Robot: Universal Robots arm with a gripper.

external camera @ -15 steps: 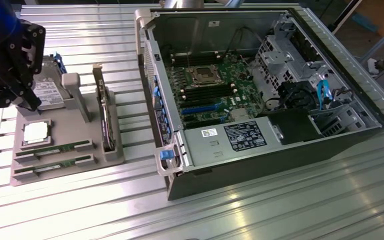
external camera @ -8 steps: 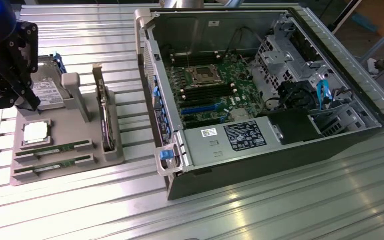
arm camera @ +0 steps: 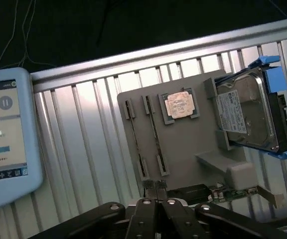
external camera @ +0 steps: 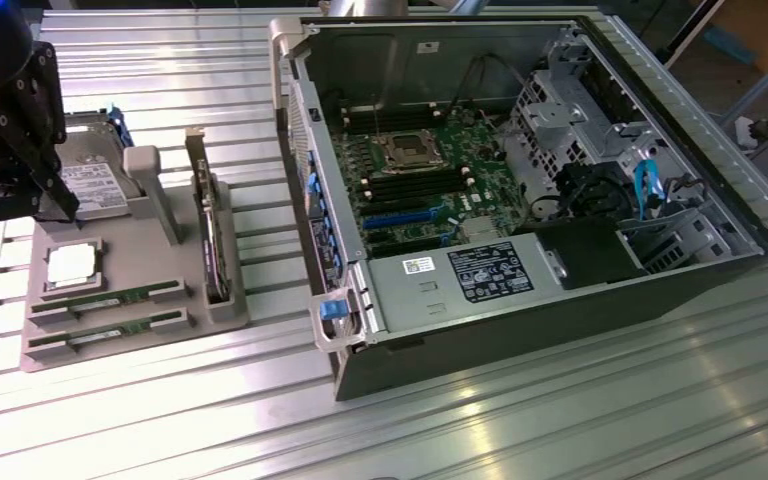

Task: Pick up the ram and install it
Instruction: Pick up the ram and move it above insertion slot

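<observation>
Tool (arm camera: 154, 185) closed, empty, near ram (external camera: 107, 300)

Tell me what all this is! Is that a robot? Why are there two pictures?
Yes! The black thing is the robot's gripper, its pinching hand. One picture comes from a camera standing off to the side. The other comes from a camera on the robot's wrist, looking past the gripper. On the ribbed metal table stand an open computer and a gray tray. The tray holds a green ram stick, a second ram stick, a square silver processor chip and a hard drive. The gripper is shut and holds nothing, near the tray.
</observation>
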